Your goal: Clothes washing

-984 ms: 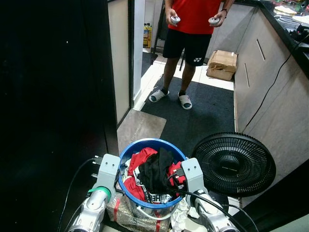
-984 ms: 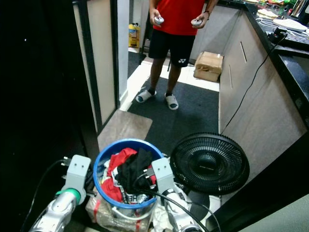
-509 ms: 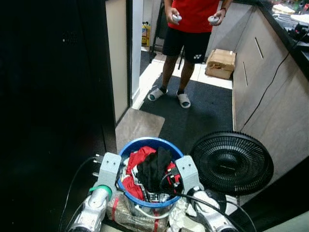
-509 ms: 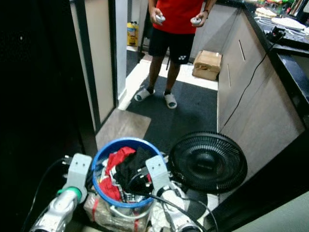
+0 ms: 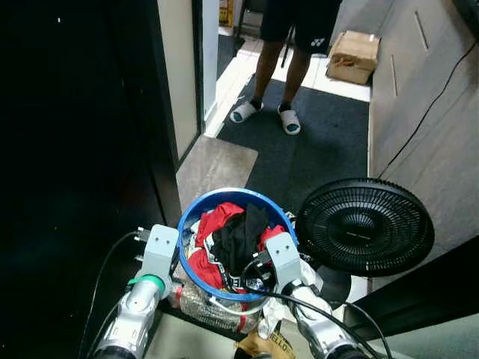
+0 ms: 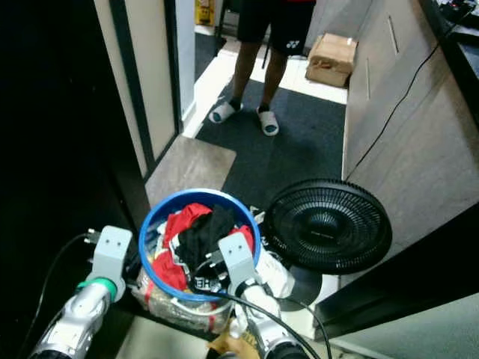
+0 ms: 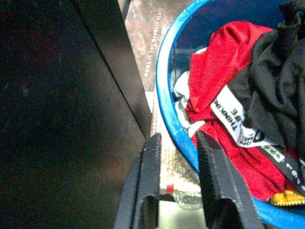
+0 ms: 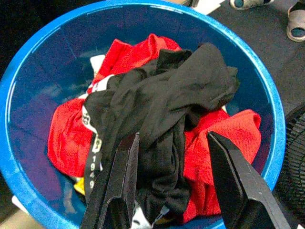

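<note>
The left gripper (image 7: 176, 157) has its two black fingers a narrow gap apart, straddling the near-left rim of the round blue plastic basin (image 5: 196, 212); one finger lies outside the wall, the other at the rim's edge, and whether they press the plastic cannot be told. The right gripper (image 8: 174, 179) is spread wide above the basin's right side, its fingers hovering over the clothes with nothing between them.

The basin sits between the two silver arms, mouth facing up, perched on a clear plastic-wrapped bundle (image 5: 213, 314) with red markings. Inside it lies a heap of laundry: a crumpled black garment (image 8: 171, 102) draped across the top, running roughly from the basin's far rim towards the robot, over a red garment with a white printed band (image 7: 224, 86) that spreads to both sides.

Just beside the basin on the right stands a round black fan grille (image 5: 365, 226), tilted and nearly touching the rim. To the left a dark door panel (image 5: 82, 149) stands close against the basin. Beyond it lie a brown doormat (image 5: 217, 168) and a dark carpet (image 5: 322, 149), where a person in black shorts and white slippers (image 5: 273, 118) stands well apart, facing the robot, beside a cardboard box (image 5: 353, 56) and a grey counter front (image 5: 426, 97)
</note>
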Available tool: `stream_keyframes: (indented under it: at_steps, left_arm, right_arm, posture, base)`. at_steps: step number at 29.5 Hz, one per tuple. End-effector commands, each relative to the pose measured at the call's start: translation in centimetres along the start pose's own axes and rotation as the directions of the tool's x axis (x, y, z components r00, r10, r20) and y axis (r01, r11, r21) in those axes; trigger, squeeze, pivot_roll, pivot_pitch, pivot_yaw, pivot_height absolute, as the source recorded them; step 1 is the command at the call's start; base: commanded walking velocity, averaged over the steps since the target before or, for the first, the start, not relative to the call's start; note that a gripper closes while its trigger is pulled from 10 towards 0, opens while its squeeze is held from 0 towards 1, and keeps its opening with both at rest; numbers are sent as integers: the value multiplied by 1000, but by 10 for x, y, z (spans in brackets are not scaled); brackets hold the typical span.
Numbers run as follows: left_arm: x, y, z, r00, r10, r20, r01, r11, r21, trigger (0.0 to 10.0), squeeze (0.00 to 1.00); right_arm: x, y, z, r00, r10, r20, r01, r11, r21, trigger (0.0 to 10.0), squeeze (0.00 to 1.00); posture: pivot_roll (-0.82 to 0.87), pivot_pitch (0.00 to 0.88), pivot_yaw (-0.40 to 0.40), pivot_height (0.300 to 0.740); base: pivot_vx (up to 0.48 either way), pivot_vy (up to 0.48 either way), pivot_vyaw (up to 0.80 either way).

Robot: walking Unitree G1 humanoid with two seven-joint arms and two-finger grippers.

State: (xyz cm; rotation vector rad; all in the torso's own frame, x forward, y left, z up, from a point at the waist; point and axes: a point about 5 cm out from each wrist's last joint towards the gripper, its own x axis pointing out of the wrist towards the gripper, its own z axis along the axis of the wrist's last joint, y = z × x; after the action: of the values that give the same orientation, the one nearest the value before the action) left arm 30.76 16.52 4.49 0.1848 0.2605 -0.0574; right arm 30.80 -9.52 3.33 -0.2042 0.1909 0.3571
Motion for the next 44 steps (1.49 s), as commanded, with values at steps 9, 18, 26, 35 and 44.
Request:
stream_keyframes:
  at_steps: [9,18,26,35,44]
  left_arm:
    - [-6,-9,-16,997,-7,-74,7,1000,-9,10000,0]
    - [-8,-16,-22,994,-27,-102,26,1000,-4,10000,1000]
    - [-8,-17,-22,994,-31,-106,30,1000,-5,10000,827]
    - [-8,-17,-22,994,-20,-106,19,1000,-8,10000,0]
    - [-13,-16,-24,994,-12,-108,11,1000,-8,10000,0]
  right_arm:
    - [-6,0,-12,999,3,-46,-2,1000,3,10000,0]
    - [-7,-2,-14,999,-5,-53,5,1000,-1,10000,0]
    - [-6,-1,-13,999,-4,-51,4,1000,-2,10000,0]
    - [-6,1,-12,999,9,-49,-9,1000,-10,10000,0]
    - [-3,4,-8,999,19,-45,-19,1000,-10,10000,0]
  posture:
    - [92,210,-34,740]
    - [82,248,-30,740]
    - [79,246,-29,740]
    - [83,244,-43,740]
    - [115,284,-44,740]
  base:
    - [0,0,0]
    - [0,0,0]
    - [0,0,0]
    - [0,0,0]
    - [0,0,0]
